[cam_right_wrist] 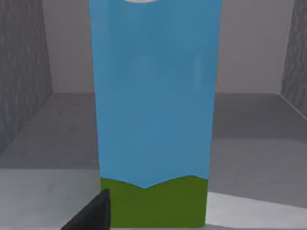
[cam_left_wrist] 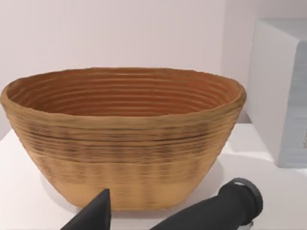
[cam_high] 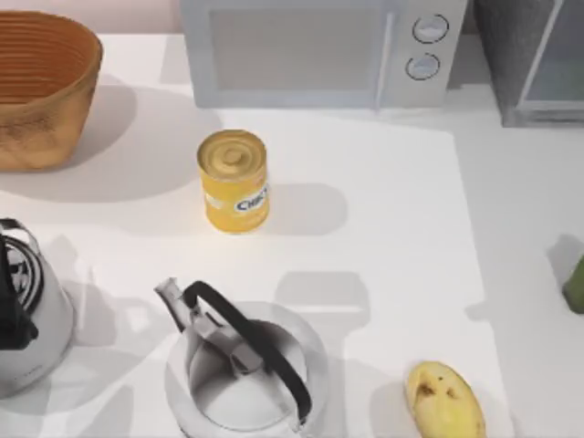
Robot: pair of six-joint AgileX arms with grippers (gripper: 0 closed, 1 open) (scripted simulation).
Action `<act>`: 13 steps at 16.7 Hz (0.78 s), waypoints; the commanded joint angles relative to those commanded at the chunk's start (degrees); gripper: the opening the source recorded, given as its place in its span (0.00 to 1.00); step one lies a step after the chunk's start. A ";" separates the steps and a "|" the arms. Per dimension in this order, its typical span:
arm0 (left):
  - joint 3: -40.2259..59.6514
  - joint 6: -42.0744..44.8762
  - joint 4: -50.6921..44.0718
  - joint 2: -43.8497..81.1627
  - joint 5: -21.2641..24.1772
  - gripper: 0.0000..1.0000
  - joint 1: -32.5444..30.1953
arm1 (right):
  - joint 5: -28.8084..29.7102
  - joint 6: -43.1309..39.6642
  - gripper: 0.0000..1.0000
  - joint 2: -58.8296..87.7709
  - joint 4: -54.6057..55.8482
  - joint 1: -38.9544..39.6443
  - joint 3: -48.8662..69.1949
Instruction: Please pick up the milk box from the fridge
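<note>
The milk box [cam_right_wrist: 153,105] stands upright very close in the right wrist view, its sky-blue side above a green band at the base. Around it are the grey floor and walls of the fridge [cam_right_wrist: 29,120]. My right gripper [cam_right_wrist: 153,226] is open right at the carton's base, with one dark finger [cam_right_wrist: 93,215] beside the carton's lower edge. From above, the fridge [cam_high: 538,64] sits at the table's back right corner. My left gripper [cam_left_wrist: 153,227] is open and parked, facing the woven basket [cam_left_wrist: 124,139].
A light grey microwave [cam_high: 319,50] stands at the back middle and the basket [cam_high: 41,87] at the back left. A yellow can [cam_high: 234,180], two kettles [cam_high: 242,365] [cam_high: 23,319], a yellow fruit [cam_high: 444,400] and a green object [cam_high: 577,285] are spread over the table.
</note>
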 joint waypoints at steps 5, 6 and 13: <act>0.00 0.00 0.00 0.00 0.00 1.00 0.00 | 6.81 0.03 1.00 6.23 -9.06 6.76 15.68; 0.00 0.00 0.00 0.00 0.00 1.00 0.00 | 7.77 0.01 1.00 6.91 -10.35 7.72 17.37; 0.00 0.00 0.00 0.00 0.00 1.00 0.00 | 8.61 0.00 1.00 7.43 -11.57 8.45 18.88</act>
